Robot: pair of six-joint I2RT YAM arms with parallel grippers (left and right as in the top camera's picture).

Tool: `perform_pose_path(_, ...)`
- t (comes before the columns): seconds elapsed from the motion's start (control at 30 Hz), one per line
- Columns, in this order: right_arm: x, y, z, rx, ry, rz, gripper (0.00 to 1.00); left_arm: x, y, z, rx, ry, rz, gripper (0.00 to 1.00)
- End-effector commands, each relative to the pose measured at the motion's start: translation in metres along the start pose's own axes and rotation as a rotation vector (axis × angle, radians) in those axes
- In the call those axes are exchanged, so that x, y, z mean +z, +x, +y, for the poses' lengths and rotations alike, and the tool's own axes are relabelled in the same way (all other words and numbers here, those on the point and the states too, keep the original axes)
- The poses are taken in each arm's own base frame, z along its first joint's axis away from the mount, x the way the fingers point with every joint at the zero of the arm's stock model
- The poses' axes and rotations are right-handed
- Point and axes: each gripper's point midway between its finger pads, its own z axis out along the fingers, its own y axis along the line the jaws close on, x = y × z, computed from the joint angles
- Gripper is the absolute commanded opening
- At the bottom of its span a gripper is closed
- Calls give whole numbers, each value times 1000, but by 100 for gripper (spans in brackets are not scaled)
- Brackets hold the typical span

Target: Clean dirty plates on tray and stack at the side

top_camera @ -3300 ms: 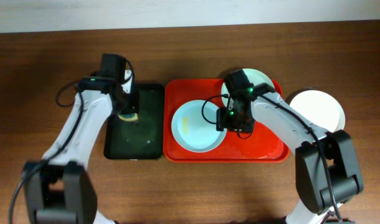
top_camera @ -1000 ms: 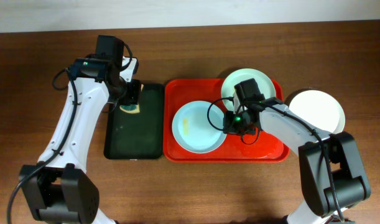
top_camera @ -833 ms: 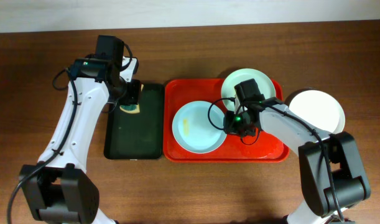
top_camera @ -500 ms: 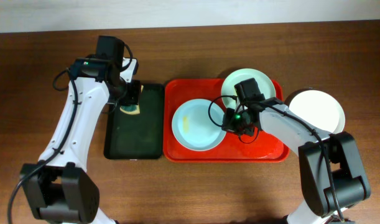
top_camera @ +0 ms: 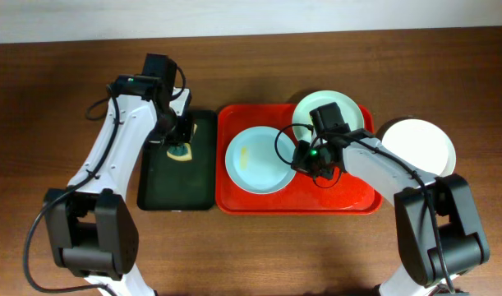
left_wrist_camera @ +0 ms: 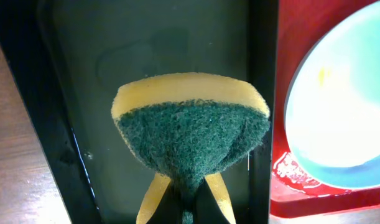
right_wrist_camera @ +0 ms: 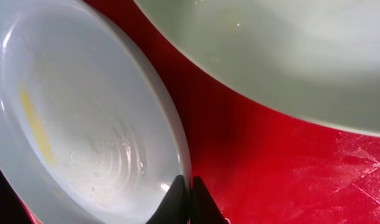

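Observation:
On the red tray (top_camera: pixel 349 193) lie two dirty plates. A pale blue plate (top_camera: pixel 257 160) with a yellow smear (right_wrist_camera: pixel 37 124) sits at its left, and a pale green plate (top_camera: pixel 329 113) at the back right. My right gripper (top_camera: pixel 300 160) is shut on the blue plate's right rim (right_wrist_camera: pixel 180 155), one finger inside and one outside. A white plate (top_camera: pixel 416 146) rests on the table to the right of the tray. My left gripper (top_camera: pixel 180 146) is shut on a yellow and green sponge (left_wrist_camera: pixel 191 130), held just above the dark green tray (left_wrist_camera: pixel 146 50).
The dark green tray (top_camera: pixel 164 185) lies directly left of the red tray, their rims almost touching. Both stand on a brown wooden table (top_camera: pixel 251 247). The pale green plate (right_wrist_camera: pixel 289 50) sits close behind the blue one.
My left arm has moved slightly right with the sponge, still over the green tray. The blue plate has shifted slightly left in my right gripper.

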Motion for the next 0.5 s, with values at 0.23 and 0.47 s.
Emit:
perform_pose_path(0.23,2,8,8,-33,16,-8,34,10,-13,-67,-15,129,-36,0)
perform_pose_path(0.47,1,2,-3,-31,73,-42,4,40,-6,-112,76,140,5,0)
